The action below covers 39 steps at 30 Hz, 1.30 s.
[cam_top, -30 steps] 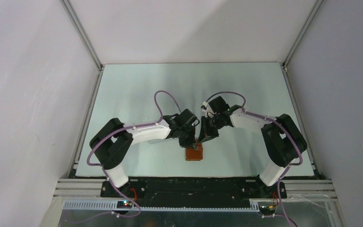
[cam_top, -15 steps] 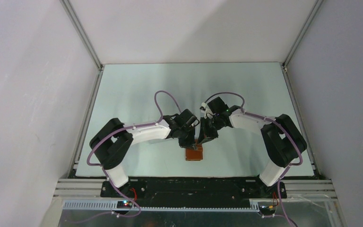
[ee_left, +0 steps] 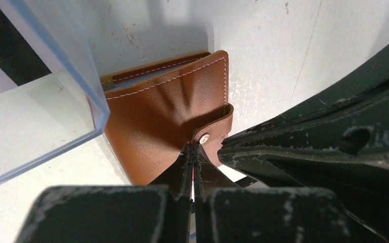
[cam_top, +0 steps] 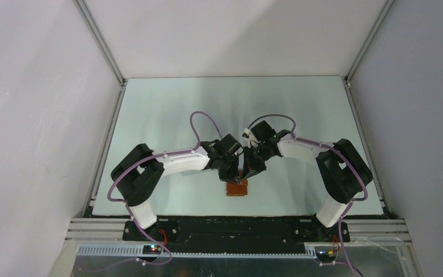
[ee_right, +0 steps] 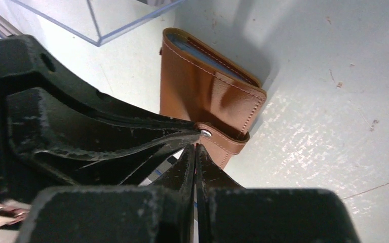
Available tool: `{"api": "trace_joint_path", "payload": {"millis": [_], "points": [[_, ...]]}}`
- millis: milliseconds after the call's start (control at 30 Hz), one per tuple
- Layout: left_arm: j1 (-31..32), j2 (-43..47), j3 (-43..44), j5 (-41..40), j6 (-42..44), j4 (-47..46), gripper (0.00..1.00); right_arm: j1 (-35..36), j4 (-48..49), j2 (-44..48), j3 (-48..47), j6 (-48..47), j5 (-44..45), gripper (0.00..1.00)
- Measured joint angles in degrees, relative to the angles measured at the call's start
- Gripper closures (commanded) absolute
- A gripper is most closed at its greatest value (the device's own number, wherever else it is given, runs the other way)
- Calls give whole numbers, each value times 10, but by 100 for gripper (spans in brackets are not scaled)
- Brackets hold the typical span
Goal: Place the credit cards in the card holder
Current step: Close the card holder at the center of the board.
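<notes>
Since 1.0 s ago your right arm has edged slightly leftward. The card holder [cam_top: 237, 188] lies where it lay, closed, on the table [cam_top: 167, 115] near its front edge, between the 2 arms. Left gripper [ee_left: 193, 152]: jaws pressed together, tips at the snap tab [ee_left: 217, 126]. Right gripper [ee_right: 196, 149]: jaws likewise clenched, tips meeting the same tab. Whether either pinches the leather cannot be told. A clear box [ee_left: 40, 96] stands just beside the holder.
</notes>
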State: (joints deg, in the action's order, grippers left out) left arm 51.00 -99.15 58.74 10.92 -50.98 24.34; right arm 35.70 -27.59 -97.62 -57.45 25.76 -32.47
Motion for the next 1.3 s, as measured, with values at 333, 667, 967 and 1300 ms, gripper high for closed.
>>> {"api": "trace_joint_path", "payload": {"millis": [333,667,967,1300], "points": [[0,-6,0,2,0,0,100,4,-13,-19,0,-4,25,100],[0,-9,3,3,0,3,100,12,-12,-32,0,1,35,100],[-2,-9,3,4,0,3,100,12,-11,-36,0,7,40,100],[-9,-18,9,23,-2,7,100,17,-23,-46,-10,12,52,100]]}}
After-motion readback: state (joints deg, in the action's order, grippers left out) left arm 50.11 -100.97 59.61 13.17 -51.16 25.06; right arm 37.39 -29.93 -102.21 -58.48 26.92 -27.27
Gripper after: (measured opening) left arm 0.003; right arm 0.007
